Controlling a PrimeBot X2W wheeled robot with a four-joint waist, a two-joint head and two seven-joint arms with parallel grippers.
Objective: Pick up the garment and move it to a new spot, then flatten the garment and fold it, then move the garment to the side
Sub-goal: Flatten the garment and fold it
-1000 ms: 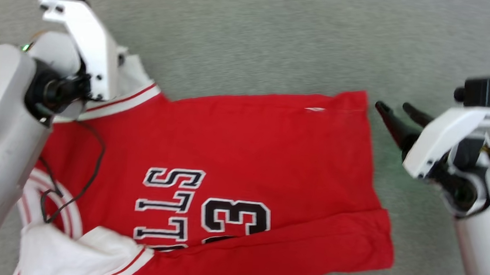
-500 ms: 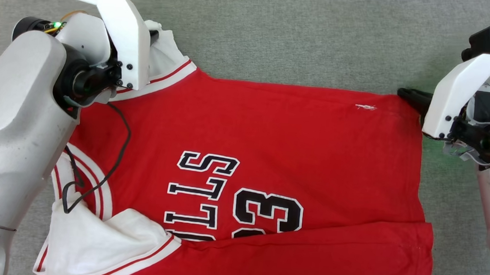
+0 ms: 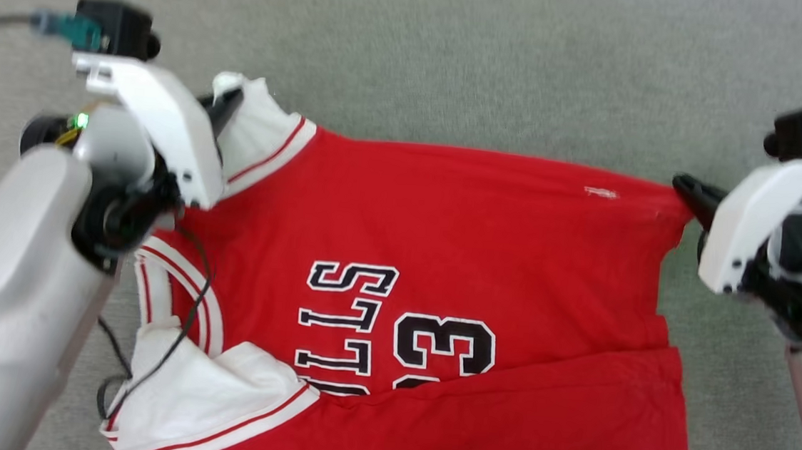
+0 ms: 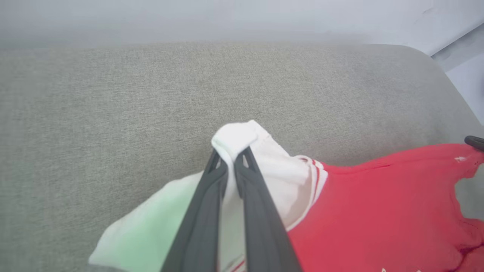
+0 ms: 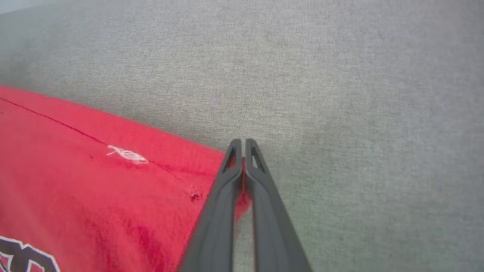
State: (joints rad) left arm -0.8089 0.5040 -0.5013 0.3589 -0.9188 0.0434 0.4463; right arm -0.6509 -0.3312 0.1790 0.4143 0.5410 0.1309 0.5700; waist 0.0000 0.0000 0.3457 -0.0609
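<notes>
The garment (image 3: 442, 242), a red jersey with white sleeves and black lettering, lies spread on a grey fabric surface (image 3: 456, 65). My left gripper (image 3: 228, 105) is shut on the far white sleeve, and the left wrist view shows that gripper (image 4: 230, 153) pinching a bunched fold of sleeve, with the garment's red body (image 4: 378, 211) to its right. My right gripper (image 3: 686, 190) is shut on the far hem corner. In the right wrist view, red cloth shows between that gripper's (image 5: 242, 149) closed tips beside the garment (image 5: 94, 181). The far edge is stretched between both grippers.
A thin black cable (image 3: 188, 294) hangs from my left arm across the garment's collar and near sleeve. The grey surface's rounded edge (image 4: 435, 60) shows at the upper right of the left wrist view, with a pale wall behind it.
My right gripper has come in to the hem corner and shut on it. The far edge now pulls taut and lifts slightly. The left gripper still holds the sleeve. The head camera has shifted.
</notes>
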